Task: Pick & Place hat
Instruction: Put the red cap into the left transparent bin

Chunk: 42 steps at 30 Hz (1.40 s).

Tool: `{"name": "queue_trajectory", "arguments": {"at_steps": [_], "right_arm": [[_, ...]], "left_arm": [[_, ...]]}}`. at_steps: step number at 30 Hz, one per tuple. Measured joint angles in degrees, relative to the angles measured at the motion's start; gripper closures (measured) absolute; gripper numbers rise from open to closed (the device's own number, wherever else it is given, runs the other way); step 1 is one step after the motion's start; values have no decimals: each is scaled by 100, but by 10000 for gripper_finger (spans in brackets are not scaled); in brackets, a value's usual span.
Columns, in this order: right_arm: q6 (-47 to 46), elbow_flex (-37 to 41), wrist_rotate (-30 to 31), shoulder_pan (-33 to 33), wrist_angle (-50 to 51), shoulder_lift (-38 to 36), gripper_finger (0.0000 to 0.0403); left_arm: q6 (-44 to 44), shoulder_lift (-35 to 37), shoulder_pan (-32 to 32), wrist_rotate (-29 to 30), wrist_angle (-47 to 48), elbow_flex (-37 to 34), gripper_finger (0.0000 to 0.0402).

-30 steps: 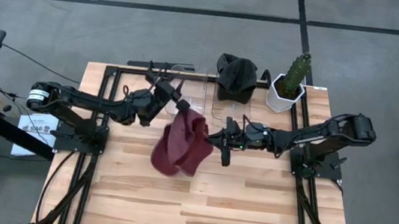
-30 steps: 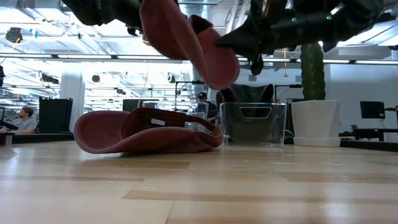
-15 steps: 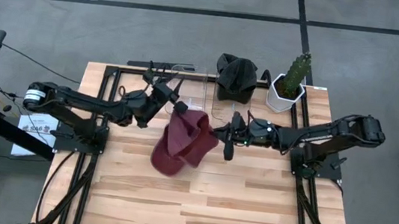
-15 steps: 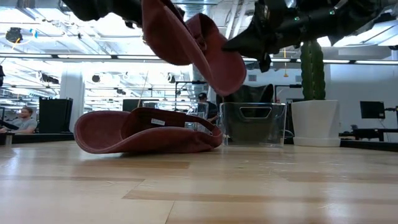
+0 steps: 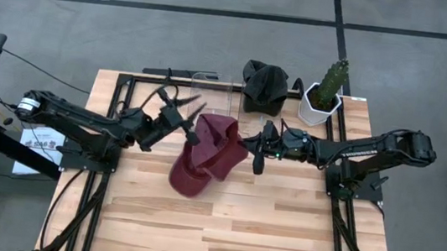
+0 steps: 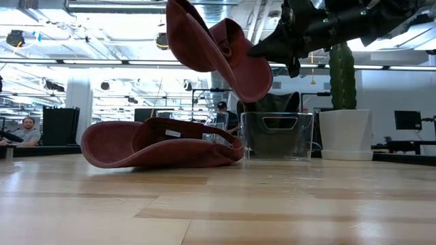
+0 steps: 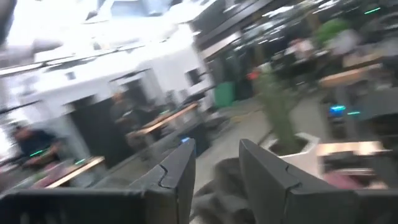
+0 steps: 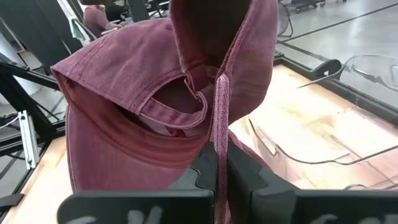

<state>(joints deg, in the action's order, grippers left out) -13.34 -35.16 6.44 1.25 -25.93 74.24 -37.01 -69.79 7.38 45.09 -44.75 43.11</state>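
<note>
A maroon hat [image 5: 220, 142] [image 6: 218, 51] hangs in the air over the middle of the table, with my right gripper [image 5: 253, 148] [image 8: 216, 168] shut on it from the right. A second maroon hat [image 5: 186, 180] [image 6: 157, 144] lies under it with its brim and crown on the wood. My left gripper [image 5: 188, 121] [image 7: 214, 177] stands just left of the hanging hat, open, tipped upward, with nothing between its fingers. My right gripper pinches a thin edge of cloth [image 8: 219, 127] beside the hat's rear strap opening between its two fingers. The fingers come roughly level from the table's right side. The hat is lifted clear and droops from the fingers toward the left, its hollow inside facing the gripper.
A dark hat [image 5: 264, 84] sits at the far edge beside a clear bin [image 5: 212, 90] [image 6: 276, 135]. A cactus in a white pot [image 5: 321, 99] stands at the far right. Bare wood [image 5: 280, 225] fills the near half of the table.
My left gripper has risen just left of the hanging hat and tipped upward, leaving the low view. My right gripper has risen a little with the hat, which has swung up and toward the far edge.
</note>
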Motion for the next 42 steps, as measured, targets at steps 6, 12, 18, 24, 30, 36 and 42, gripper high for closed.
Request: {"name": "queue_trajectory", "arguments": {"at_steps": [6, 12, 18, 24, 30, 36, 42], "right_arm": [[-9, 0, -18, -3, -68, 0, 401], [3, 0, -28, -3, -61, 0, 401], [31, 2, -22, -47, -44, 0, 401], [28, 2, -24, -47, -16, -1, 401], [28, 2, -26, -49, -27, -5, 401], [28, 2, -29, -112, -31, -7, 401], [33, 2, -64, -128, -26, -7, 401]], "left_arm": [[332, -479, -131, -600, -5, 0, 280], [338, -1199, -157, -417, 12, 0, 280], [-127, -1632, -47, 766, 37, 0, 280], [-957, -1570, 175, 2024, 99, 0, 280], [-1571, -1256, 207, 2872, 97, 0, 280], [-1034, -977, 32, 2712, 78, 0, 280], [-439, -941, -116, 1971, 74, 0, 280]]}}
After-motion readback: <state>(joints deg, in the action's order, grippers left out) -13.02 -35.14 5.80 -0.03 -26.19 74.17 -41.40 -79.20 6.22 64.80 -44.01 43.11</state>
